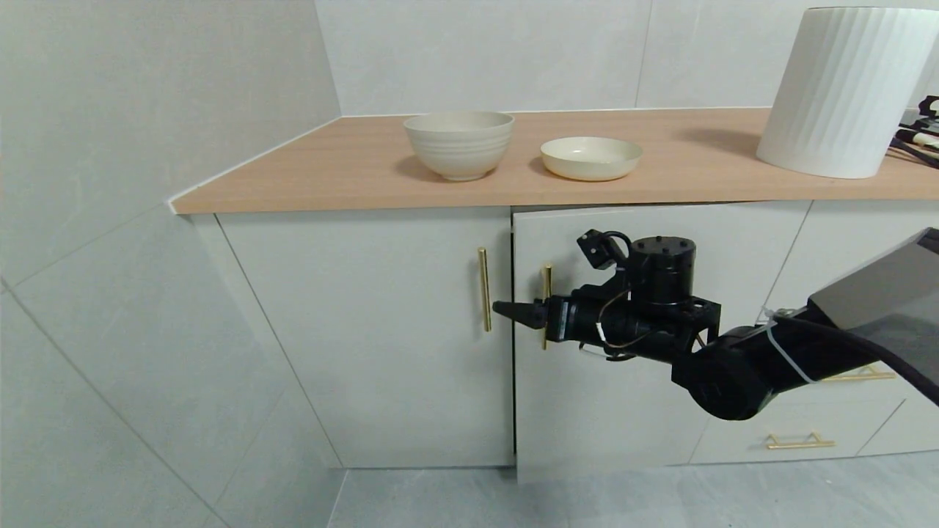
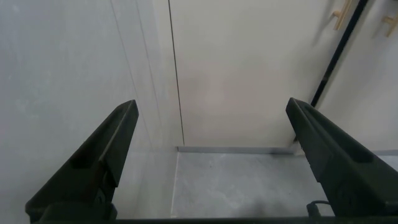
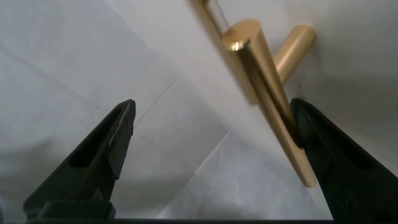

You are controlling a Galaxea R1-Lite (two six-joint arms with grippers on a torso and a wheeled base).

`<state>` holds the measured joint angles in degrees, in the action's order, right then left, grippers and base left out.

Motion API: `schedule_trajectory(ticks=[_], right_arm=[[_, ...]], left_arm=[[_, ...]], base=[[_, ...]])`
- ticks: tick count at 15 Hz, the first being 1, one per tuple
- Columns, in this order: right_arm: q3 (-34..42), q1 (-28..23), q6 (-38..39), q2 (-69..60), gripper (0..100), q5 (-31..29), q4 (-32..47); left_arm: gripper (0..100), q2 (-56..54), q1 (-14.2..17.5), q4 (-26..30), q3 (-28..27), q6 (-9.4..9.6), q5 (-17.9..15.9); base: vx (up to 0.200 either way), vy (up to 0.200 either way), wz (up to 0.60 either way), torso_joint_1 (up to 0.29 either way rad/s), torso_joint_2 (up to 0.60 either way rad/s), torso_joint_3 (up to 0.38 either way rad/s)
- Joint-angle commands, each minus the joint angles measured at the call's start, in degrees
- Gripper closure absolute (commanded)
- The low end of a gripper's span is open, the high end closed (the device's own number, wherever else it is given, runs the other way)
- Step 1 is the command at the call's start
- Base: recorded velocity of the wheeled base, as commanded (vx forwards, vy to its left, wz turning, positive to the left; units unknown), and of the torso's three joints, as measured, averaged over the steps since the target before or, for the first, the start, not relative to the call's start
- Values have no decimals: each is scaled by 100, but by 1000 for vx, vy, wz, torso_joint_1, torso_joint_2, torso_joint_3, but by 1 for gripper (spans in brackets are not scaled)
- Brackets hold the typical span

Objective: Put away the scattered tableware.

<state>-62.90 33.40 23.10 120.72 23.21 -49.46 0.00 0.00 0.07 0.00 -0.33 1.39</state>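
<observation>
Head view: a deep bowl (image 1: 458, 144) and a shallow dish (image 1: 591, 158) sit near each other, not touching, on the wooden desk (image 1: 308, 172). A white ribbed container (image 1: 851, 88) stands well to their right. Below the desk, the right arm (image 1: 733, 367) is stretched level across the right cabinet door (image 1: 623, 411), which stands slightly ajar. The right jaws are at its gold handle (image 1: 546, 279), with their tips poking past it toward the left door's handle (image 1: 484, 288).

Left wrist view: the left jaws are spread wide and hold nothing. They face a pale door panel (image 2: 249, 74) and the grey floor (image 2: 236, 180).

Right wrist view: the right jaws gape wide — the gold handle (image 3: 261, 81) lies between them, close against one finger (image 3: 323, 149), unclamped.
</observation>
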Motion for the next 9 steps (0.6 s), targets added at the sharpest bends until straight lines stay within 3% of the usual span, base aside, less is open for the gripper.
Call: schedule_trajectory(ticks=[1, 6, 9], right_arm=[[226, 8, -7, -286, 0, 78, -46], [824, 8, -7, -708, 0, 105, -55], [1289, 0, -7, -1112, 0, 474, -64]], left_arm=[[0, 0, 0, 1, 0, -2, 2], [0, 9, 0, 1, 0, -2, 2], [0, 0, 0, 1, 0, -2, 2]], base=[[0, 0, 0, 0, 0, 0], [0, 0, 0, 0, 0, 0], [0, 0, 0, 0, 0, 0]])
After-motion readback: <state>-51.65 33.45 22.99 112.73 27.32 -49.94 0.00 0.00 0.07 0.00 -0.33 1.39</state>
